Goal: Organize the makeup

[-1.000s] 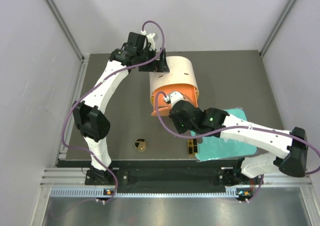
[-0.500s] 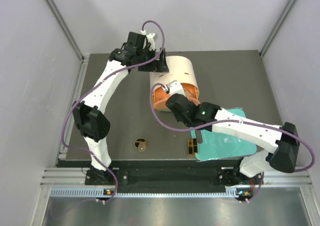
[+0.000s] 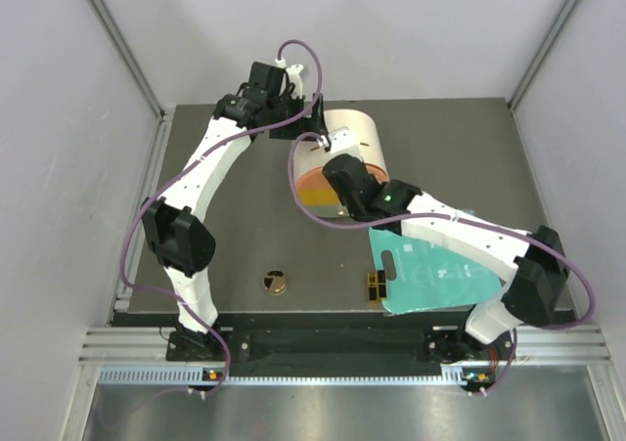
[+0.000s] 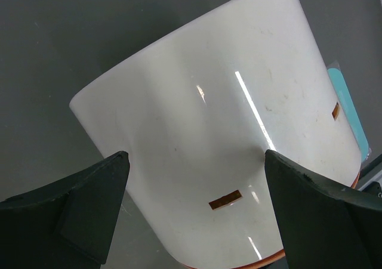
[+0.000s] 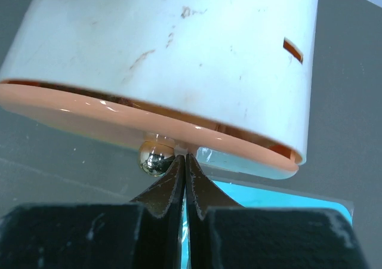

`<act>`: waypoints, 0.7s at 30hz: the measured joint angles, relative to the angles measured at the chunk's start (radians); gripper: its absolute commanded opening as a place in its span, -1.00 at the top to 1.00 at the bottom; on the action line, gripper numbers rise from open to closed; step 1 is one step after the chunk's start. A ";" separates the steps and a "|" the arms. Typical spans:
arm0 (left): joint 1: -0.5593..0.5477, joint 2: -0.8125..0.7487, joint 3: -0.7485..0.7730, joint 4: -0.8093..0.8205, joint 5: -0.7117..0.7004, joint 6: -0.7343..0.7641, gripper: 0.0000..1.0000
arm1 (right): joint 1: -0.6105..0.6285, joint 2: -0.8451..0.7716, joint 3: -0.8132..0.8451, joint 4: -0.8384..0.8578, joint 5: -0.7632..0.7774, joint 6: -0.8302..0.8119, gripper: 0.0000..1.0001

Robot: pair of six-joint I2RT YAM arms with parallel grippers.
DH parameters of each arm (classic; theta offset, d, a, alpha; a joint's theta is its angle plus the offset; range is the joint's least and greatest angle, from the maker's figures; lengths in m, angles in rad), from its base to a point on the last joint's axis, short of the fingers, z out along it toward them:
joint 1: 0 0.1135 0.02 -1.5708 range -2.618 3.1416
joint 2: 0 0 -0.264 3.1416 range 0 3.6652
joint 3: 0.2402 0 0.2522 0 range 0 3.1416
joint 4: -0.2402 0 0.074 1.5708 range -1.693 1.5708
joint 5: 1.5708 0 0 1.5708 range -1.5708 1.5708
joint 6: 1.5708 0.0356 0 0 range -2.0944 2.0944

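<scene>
**Both arms at the cream box, makeup low on the table**
The right wrist view alone shows the right gripper pinched shut on nothing, its tips at the peach drawer beside a silver knob. The left wrist view shows the left gripper spread wide, straddling the box. From above, the compact and the black-and-gold piece lie lower centre, the piece beside the teal board, on a dark table.

Right gripper, fingers closed, has advanced across the table to the cylindrical box. Orange drawer, previously pulled out, now sits nearly shut on the box mouth. Teal board is more exposed.
</scene>
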 measured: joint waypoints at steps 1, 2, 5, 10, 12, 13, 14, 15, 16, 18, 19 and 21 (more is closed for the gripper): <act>0.000 0.000 0.000 0.000 0.000 0.001 -0.98 | -0.005 0.014 0.006 0.008 0.003 -0.006 1.00; 0.000 0.000 0.000 0.000 0.000 0.002 -0.98 | -0.009 0.028 0.013 0.015 0.008 -0.008 1.00; 0.000 0.000 0.001 0.000 -0.001 0.002 -0.98 | -0.015 0.055 0.025 0.012 0.019 -0.016 1.00; 0.000 0.000 0.002 0.000 -0.003 0.002 -0.98 | -0.015 0.067 0.037 0.011 0.016 -0.023 0.98; 0.000 0.000 0.002 0.000 -0.003 0.002 -0.98 | -0.014 0.058 0.033 0.011 0.002 -0.023 0.93; 0.000 0.000 0.002 0.000 -0.004 0.002 -0.98 | -0.014 0.043 0.023 0.015 -0.014 -0.024 0.87; 0.000 0.000 0.002 0.000 -0.004 0.002 -0.98 | -0.014 0.021 0.008 0.014 -0.031 -0.023 0.85; 0.000 0.000 0.002 0.000 -0.005 0.002 -0.98 | -0.014 -0.007 -0.011 0.013 -0.047 -0.021 0.81; 0.000 0.000 0.002 0.000 -0.005 0.002 -0.98 | -0.014 -0.035 -0.028 0.011 -0.061 -0.020 0.73; 0.000 0.000 0.002 0.000 -0.007 0.002 -0.98 | -0.014 -0.110 -0.067 -0.005 -0.093 -0.004 0.63; 0.000 0.000 0.003 0.000 -0.008 0.002 -0.98 | -0.014 -0.146 -0.079 -0.016 -0.107 0.005 0.56; 0.000 0.000 0.003 0.000 -0.008 0.003 -0.98 | -0.014 -0.209 -0.093 -0.033 -0.139 0.032 0.43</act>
